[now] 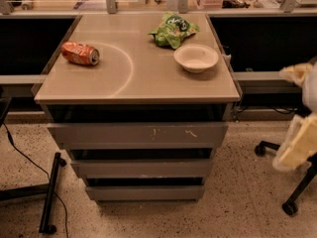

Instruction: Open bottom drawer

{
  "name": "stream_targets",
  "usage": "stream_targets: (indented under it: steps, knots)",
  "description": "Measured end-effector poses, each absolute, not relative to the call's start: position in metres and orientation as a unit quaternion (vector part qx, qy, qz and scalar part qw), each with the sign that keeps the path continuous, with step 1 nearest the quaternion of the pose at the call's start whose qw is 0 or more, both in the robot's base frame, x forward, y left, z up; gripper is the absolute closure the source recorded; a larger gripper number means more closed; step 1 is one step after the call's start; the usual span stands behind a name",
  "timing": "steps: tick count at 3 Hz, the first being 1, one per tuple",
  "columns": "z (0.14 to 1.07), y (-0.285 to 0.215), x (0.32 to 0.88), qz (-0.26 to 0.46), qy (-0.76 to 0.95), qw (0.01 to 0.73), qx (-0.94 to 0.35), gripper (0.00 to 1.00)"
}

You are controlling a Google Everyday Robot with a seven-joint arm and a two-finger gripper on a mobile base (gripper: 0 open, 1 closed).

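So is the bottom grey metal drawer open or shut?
Shut: the bottom grey metal drawer shows no tray pulled out. The tool is at the right edge.

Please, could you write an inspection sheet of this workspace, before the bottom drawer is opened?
Surface: tan cabinet top, carrying three items.
Job's things: bottom drawer, the lowest and narrowest grey front; nothing touches it.
Clutter: red can lying on its side at left; green bag at the back; white bowl upright, close to the bag.
Grippers: gripper at the right edge of the view, beside the cabinet, apart from the drawers.
Cables: black cable on the floor at left.
Surroundings: speckled floor; chair wheels at right; black stand at left.
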State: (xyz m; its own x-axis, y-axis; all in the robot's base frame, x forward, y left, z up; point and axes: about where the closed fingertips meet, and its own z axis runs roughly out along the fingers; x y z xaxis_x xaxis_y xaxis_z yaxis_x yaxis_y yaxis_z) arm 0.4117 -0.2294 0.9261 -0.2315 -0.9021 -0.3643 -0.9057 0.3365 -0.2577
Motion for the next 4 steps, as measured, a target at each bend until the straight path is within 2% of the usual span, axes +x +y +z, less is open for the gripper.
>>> stream_targets:
  steps: [2,3,4]
  knots:
    - [0.728,-0.210,0.405,0.172,0.824,0.264,-0.472,0.00]
    - [0.706,-0.213,0.415,0.176,0.829,0.270,-0.457,0.00]
    - [0.699,-0.212,0.402,0.179,0.830,0.272,-0.453,0.00]
